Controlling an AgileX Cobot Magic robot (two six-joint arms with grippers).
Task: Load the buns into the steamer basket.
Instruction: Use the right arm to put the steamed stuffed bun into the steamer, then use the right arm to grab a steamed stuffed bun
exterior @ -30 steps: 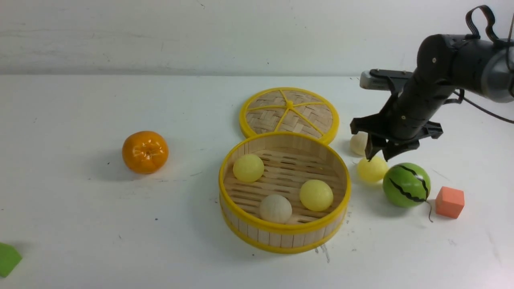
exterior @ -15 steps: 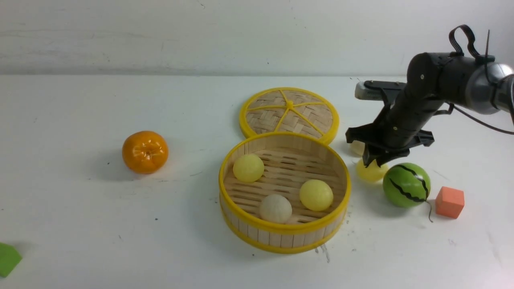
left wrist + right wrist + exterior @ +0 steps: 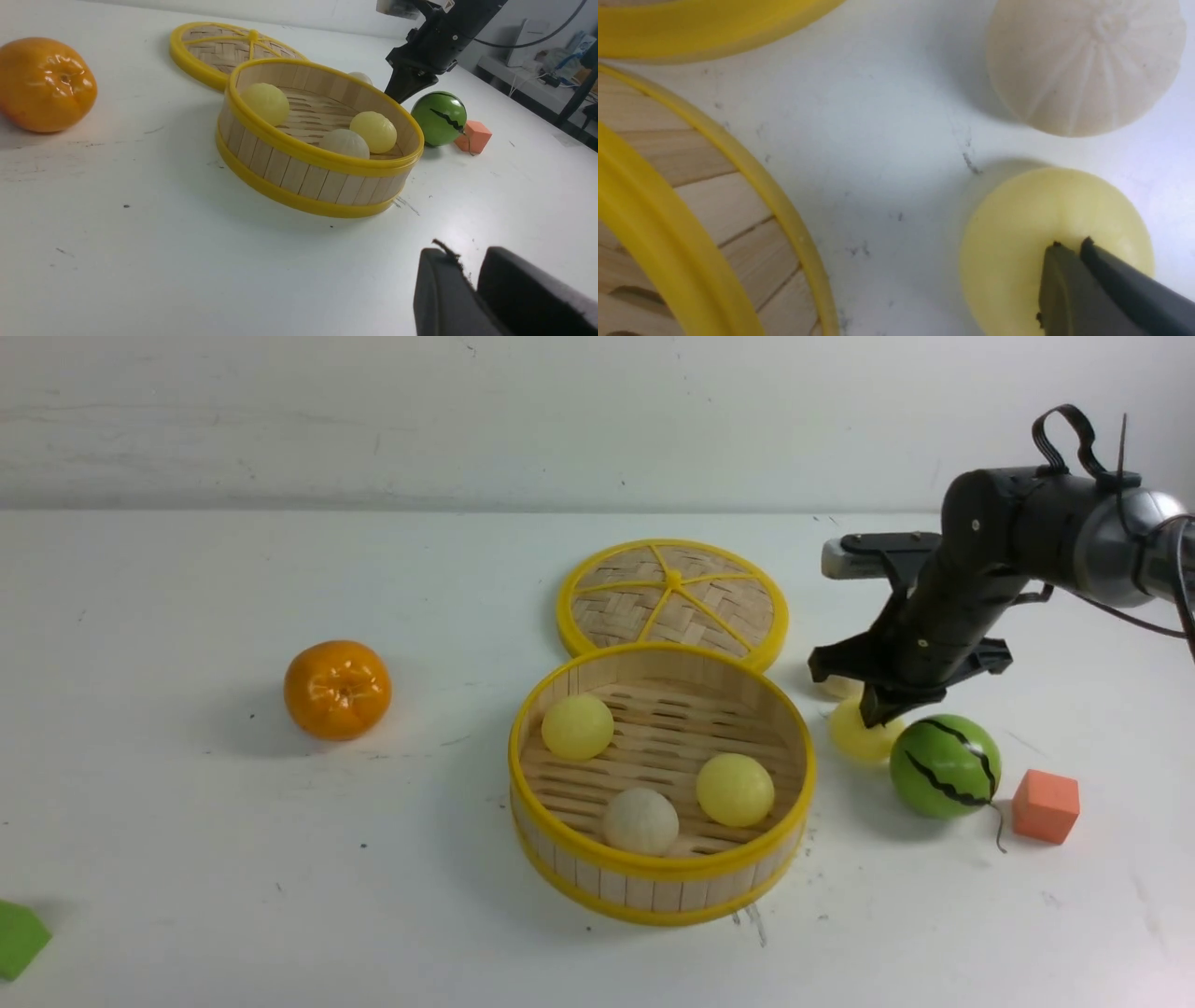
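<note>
Three buns [image 3: 640, 821] are in the steamer basket [image 3: 661, 882] — two yellow, one pleated off-white. Two to go, both on the table [image 3: 187, 849] just right of the basket: a yellow bun [image 3: 857, 739] and, beyond it, a pleated bun [image 3: 1083, 65]. The right gripper [image 3: 882, 712] is right over the yellow one, jaws pressed together and gripping nothing — the left gripper [image 3: 472, 254] is idle, partly open.

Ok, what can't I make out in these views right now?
- Off-white bun: front view, mostly hidden behind the right gripper.
- Yellow bun: the gripper covers its top in front and right wrist views; contact unclear.
- Left gripper: only its tips show, cut by the left wrist view's edge.
- Green object: cut off by the front view's edge.
</note>
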